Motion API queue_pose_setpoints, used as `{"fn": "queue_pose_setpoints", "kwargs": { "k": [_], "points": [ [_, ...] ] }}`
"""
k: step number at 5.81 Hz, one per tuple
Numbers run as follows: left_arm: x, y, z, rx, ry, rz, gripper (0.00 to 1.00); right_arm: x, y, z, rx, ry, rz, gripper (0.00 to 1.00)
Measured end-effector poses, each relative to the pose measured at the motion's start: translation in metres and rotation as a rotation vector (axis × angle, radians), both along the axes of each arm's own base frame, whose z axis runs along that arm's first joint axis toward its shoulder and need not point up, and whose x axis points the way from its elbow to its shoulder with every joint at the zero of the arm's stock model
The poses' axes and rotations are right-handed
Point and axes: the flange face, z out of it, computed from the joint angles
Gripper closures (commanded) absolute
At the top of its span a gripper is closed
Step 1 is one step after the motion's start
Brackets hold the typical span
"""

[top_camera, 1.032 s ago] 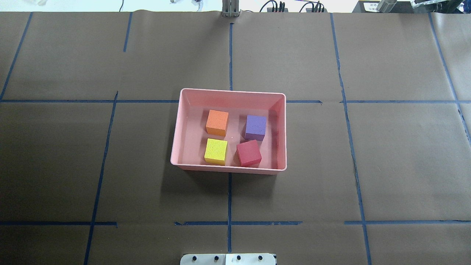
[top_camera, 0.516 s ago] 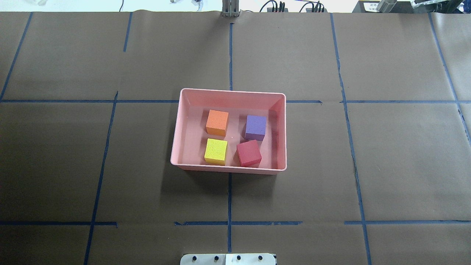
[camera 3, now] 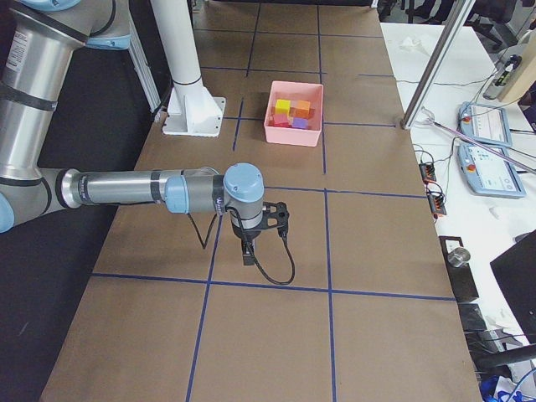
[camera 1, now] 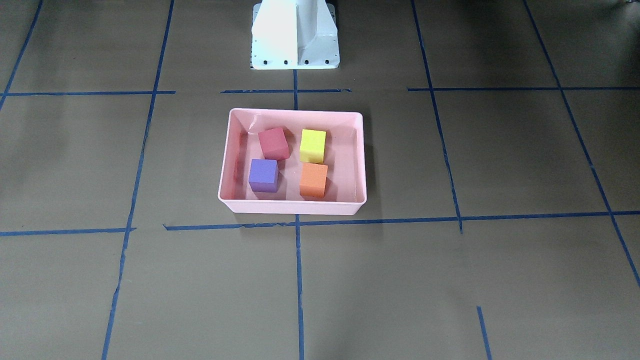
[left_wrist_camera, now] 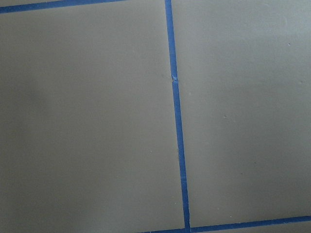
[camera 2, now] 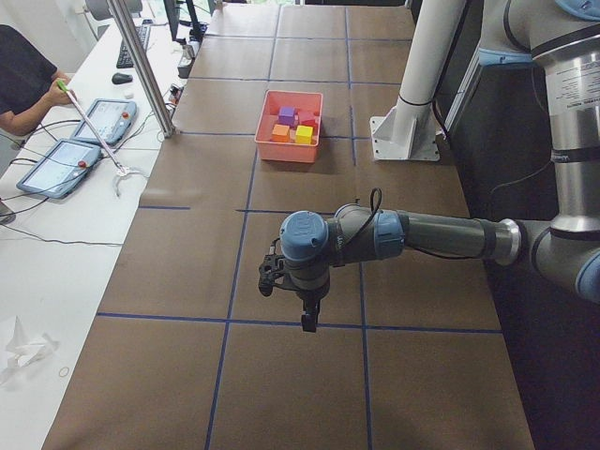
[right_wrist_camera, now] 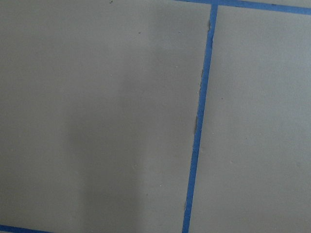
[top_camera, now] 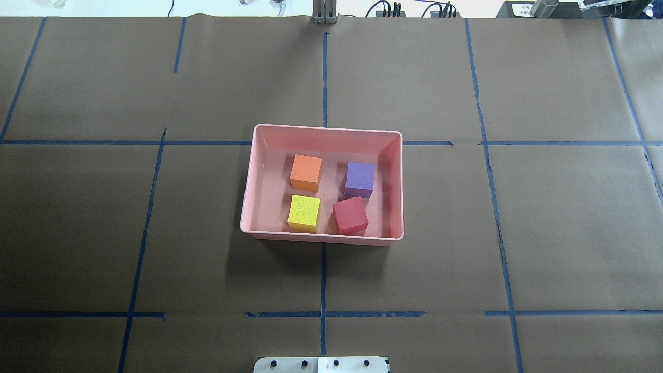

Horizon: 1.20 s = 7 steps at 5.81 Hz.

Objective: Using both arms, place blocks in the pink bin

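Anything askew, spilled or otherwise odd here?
Only a small thing: the red-pink block sits twisted in the pink bin, while the orange block, purple block and yellow-green block lie square to its walls. Nothing spilled.

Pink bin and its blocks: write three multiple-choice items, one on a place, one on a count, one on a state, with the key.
1. Where is the purple block?
A. inside the pink bin
B. outside the bin
C. hanging over the bin's rim

2. How many blocks lie in the bin?
A. two
B. three
C. four

3. How does the red block sit?
A. stacked on another block
B. flat on the bin's floor, turned at an angle to the walls
C. upended on one corner

Key:
1 A: the purple block rests on the bin's floor, beside the orange block.
2 C: orange, purple, red and the yellow block are all inside.
3 B: in the overhead view its edges run askew to the bin's walls, while the other three sit nearly square.
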Motion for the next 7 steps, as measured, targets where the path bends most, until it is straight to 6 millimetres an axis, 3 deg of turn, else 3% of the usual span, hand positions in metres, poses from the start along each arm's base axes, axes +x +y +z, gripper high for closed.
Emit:
{"fn": "queue_pose_setpoints", "kwargs": {
  "k": [7],
  "points": [
    [0.0000, -0.0025, -0.0043, 0.012, 0.001, 0.000, 0.00, 0.0018, 0.0059, 0.0014, -0.010, 0.005, 0.008, 0.00]
  ]
}}
